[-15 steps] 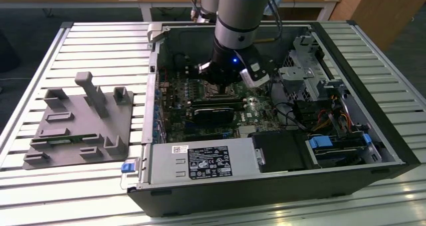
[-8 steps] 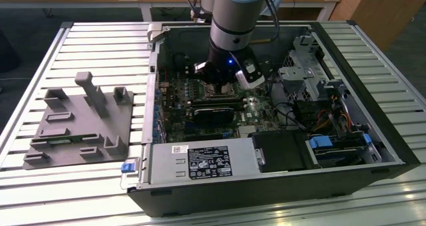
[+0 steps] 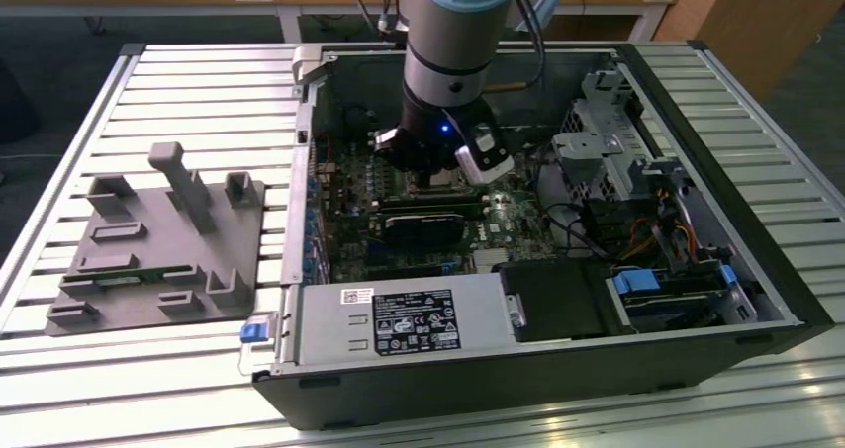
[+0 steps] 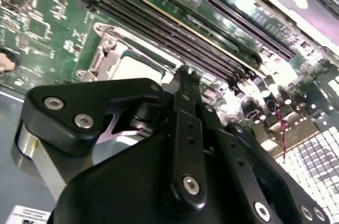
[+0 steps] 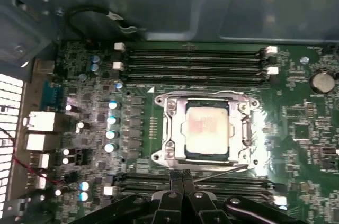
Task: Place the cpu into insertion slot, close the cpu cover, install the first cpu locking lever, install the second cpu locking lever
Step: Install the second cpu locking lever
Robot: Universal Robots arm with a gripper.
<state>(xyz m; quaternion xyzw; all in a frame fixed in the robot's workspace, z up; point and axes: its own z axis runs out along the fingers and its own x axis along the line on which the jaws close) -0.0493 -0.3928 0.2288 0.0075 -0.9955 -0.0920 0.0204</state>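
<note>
In the first wrist view the cpu [image 5: 206,126] lies flat in the insertion slot [image 5: 164,152] on the green motherboard. The silver cpu cover [image 5: 179,108] is down around it, and the chip's top shows through its window. A thin silver locking lever [image 5: 222,172] runs along the slot's near edge towards my gripper [image 5: 180,179]. The gripper's two black fingers are pressed together, with their tips at the lever's end. In the second wrist view the fingertips [image 4: 185,75] stand right beside the slot [image 4: 108,49]. In the exterior view the gripper [image 3: 429,176] reaches down into the open computer case.
Long black memory slots [image 5: 196,62] flank the socket on two sides. A black graphics card [image 3: 422,225] sits just in front of the gripper, with the power supply [image 3: 396,319] nearer and the drive cage [image 3: 620,141] towards the exterior view's right. A grey fixture [image 3: 158,240] lies on the slatted table.
</note>
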